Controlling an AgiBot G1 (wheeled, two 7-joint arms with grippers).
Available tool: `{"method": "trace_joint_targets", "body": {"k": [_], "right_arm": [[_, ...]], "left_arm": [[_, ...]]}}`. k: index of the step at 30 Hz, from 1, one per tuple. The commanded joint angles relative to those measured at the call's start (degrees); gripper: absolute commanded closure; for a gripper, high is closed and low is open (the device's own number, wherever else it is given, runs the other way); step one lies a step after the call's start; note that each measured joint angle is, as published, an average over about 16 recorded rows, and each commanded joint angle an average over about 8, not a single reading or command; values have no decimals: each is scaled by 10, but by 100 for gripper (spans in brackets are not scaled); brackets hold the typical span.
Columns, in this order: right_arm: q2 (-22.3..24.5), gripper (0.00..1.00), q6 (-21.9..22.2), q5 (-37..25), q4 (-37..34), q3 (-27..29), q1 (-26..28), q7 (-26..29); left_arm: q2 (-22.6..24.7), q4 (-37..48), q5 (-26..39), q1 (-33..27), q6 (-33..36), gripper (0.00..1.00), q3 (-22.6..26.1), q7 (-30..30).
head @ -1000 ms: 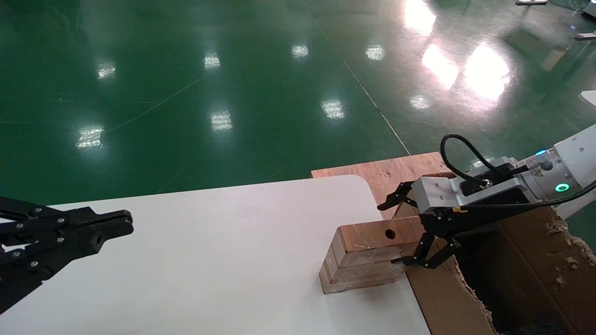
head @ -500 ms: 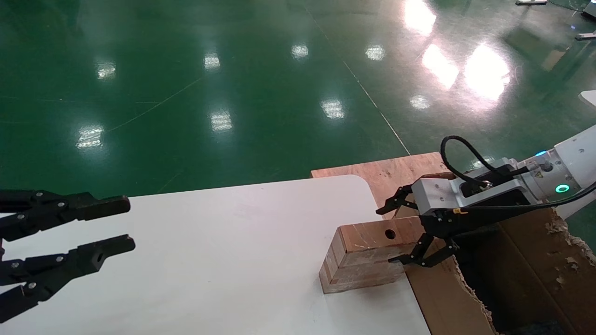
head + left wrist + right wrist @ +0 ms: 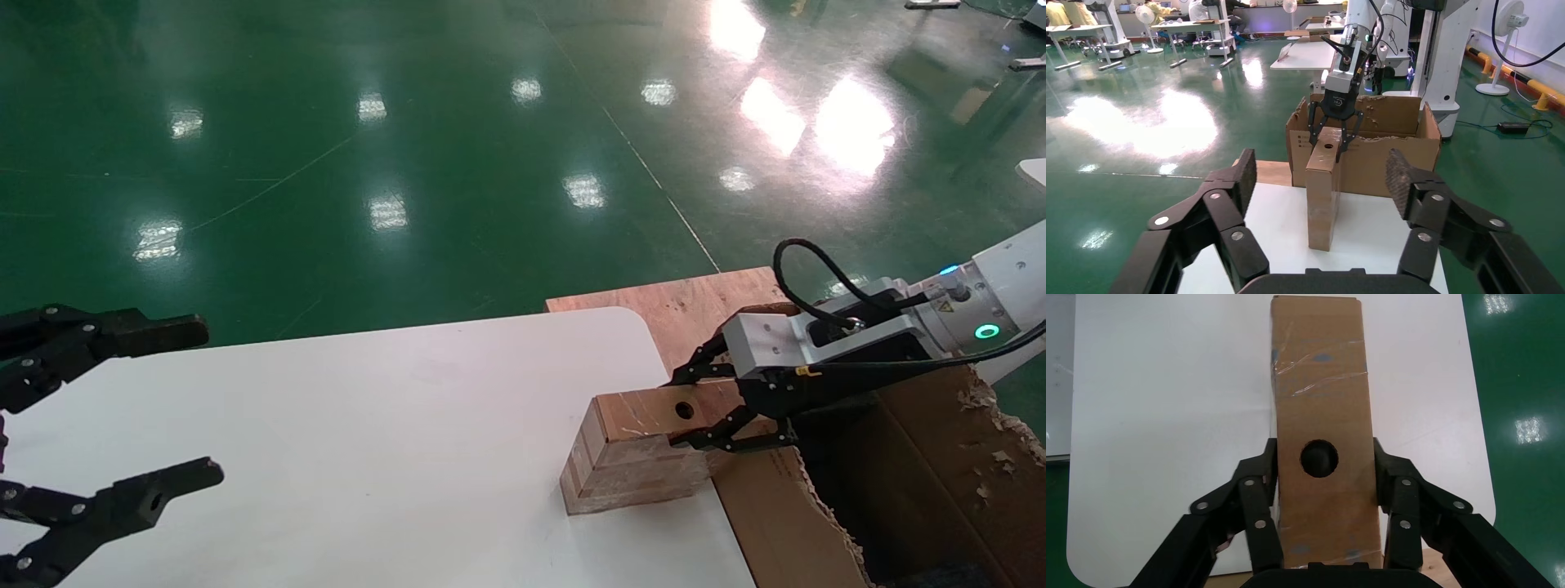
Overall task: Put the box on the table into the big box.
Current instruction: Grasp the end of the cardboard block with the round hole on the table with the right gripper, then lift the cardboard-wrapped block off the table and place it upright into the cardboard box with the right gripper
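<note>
tan box (image 3: 633, 457) with striped edges, white table (image 3: 392, 441)

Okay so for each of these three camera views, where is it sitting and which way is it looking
Head view: looks forward and down over the table; left gripper open, right gripper closing on the box.
Left wrist view: looks across the table at the box and big box; own fingers frame it.
Right wrist view: looks along the box; own fingers close on it.
All three share the box.

A robotics lab or factory hall: a glossy green floor (image 3: 409, 163) reflects ceiling lights, white worktables (image 3: 1083, 27) and standing fans (image 3: 1147, 15) line the far side, other white robot stands (image 3: 1438, 55) rise nearby, and cables (image 3: 1517, 125) trail across the floor.
</note>
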Motion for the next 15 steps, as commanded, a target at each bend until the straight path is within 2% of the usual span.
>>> {"method": "trace_joint_targets", "body": {"k": [1,9,15], "right_arm": [[0,100,0,0,0,0,0,0],[1,100,6,1,7,-3,1,5],[15,100,1,8,47,-18,34,49]], "left_arm": [[0,0,0,0,0,0,0,0],[0,0,0,0,0,0,0,0],[0,0,0,0,0,0,0,0]]}}
